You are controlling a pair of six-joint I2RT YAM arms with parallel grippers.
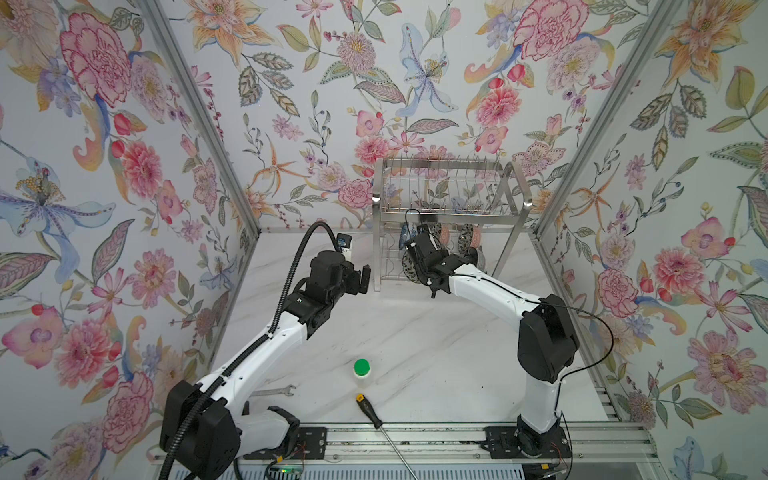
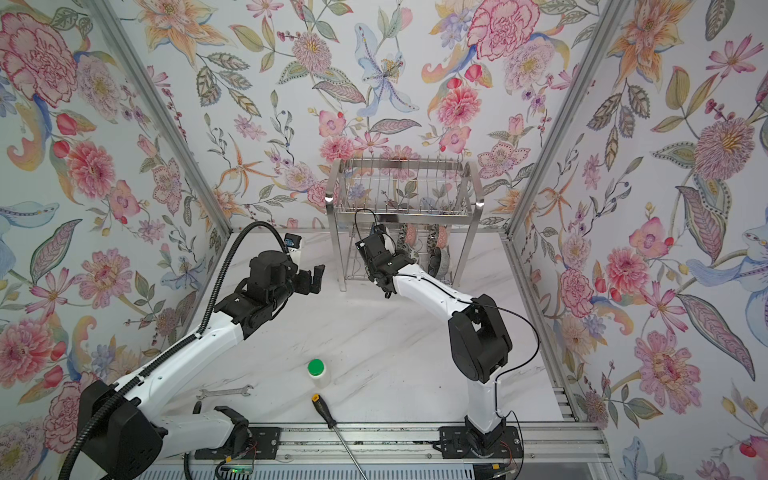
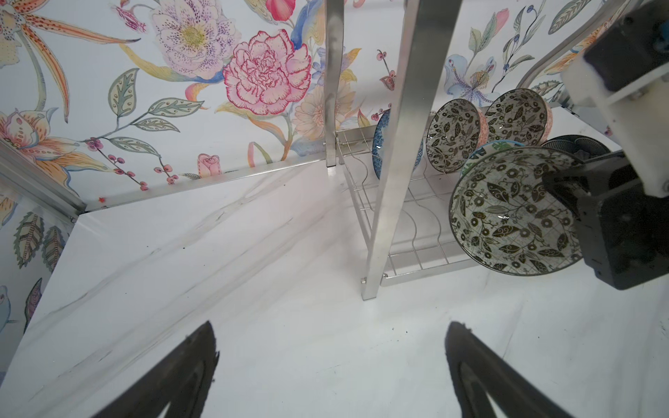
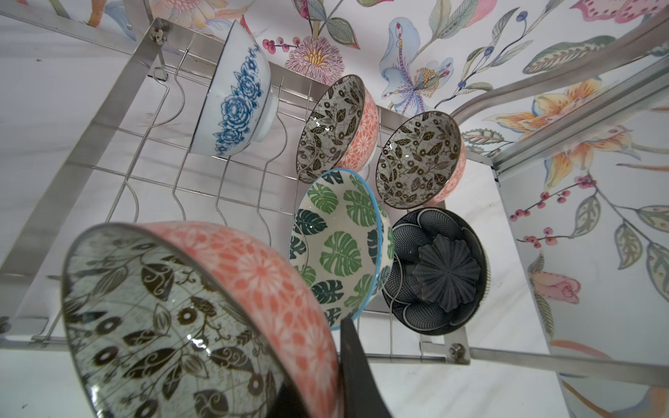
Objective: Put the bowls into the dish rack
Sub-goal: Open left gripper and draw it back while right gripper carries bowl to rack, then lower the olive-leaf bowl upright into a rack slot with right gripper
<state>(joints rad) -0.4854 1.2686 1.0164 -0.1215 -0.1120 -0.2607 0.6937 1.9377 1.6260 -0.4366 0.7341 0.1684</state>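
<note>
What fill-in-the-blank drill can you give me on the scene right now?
1. The right hand grips a bowl; the left hand holds ____.
2. Besides that one, ____ other bowls stand in the rack.
3. They all stand on its ____ shelf.
4. The bottle on the table has a ____ cap.

Missing words: nothing; five; lower; green.

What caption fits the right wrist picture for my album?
The right claw holds a pink-and-grey bowl at the dish rack, where five other bowls stand.
</note>
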